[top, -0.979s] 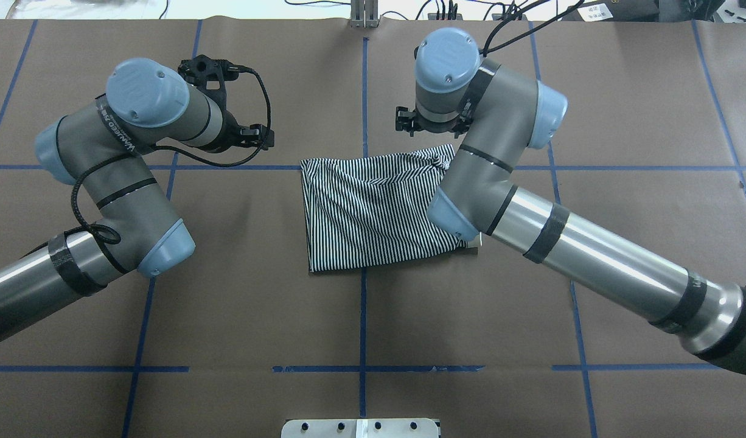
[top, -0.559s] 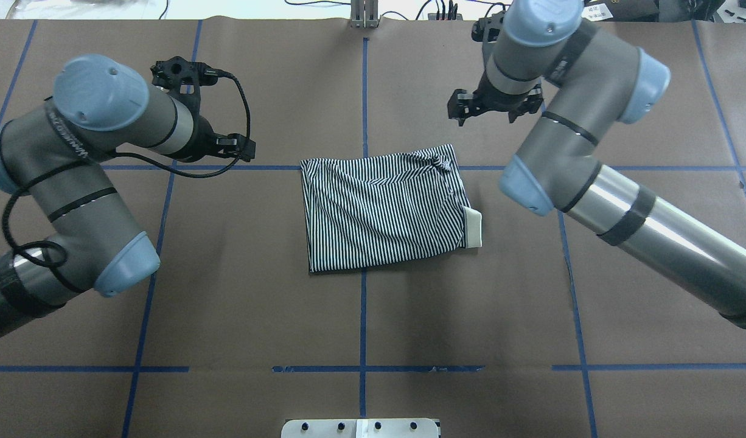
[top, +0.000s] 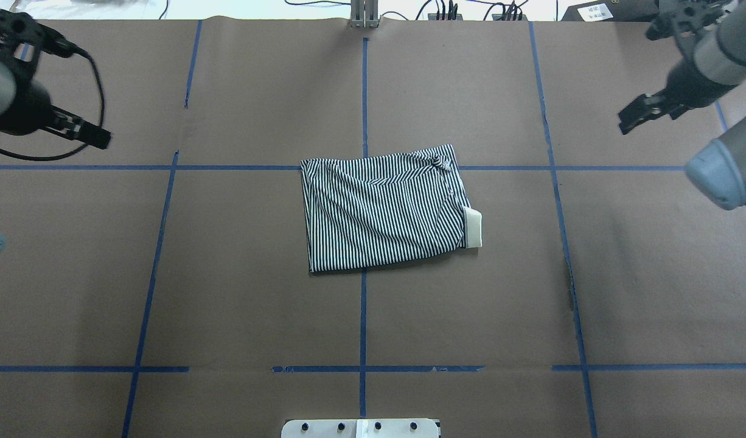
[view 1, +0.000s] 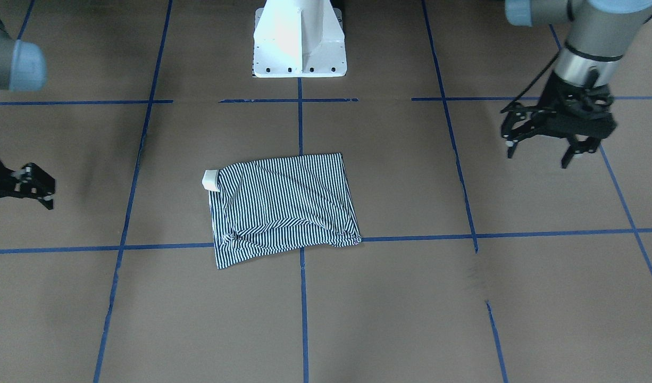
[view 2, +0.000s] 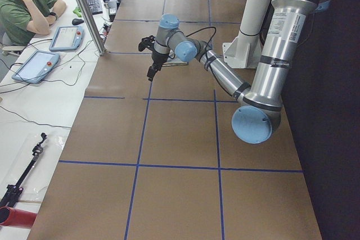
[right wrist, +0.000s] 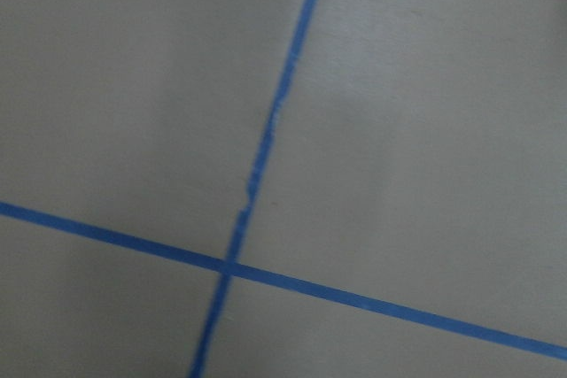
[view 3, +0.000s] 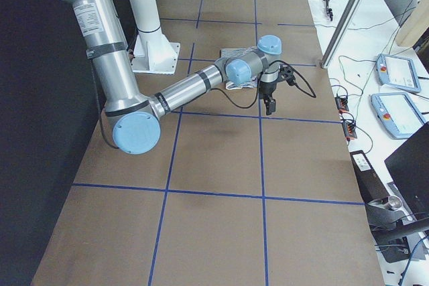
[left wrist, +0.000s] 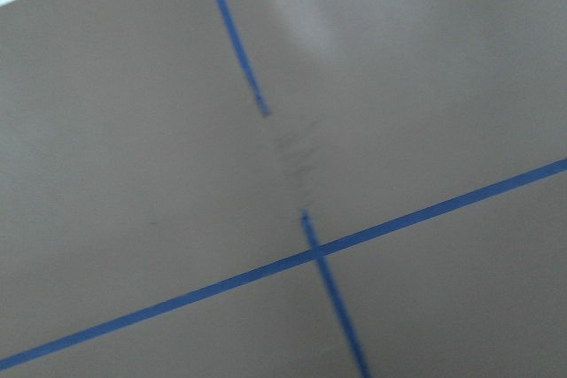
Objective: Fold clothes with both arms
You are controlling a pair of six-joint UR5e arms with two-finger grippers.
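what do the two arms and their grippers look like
The left arm and right arm are grey and silver tubes with light blue round joint caps, black bands and a printed white label each. A black cable loops off the left wrist. The left gripper and right gripper are black and open-framed, with two fingers each.

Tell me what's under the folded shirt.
The shirt lies on the brown table cover, across a blue tape crossing. A small white object pokes out; inner layers are hidden.
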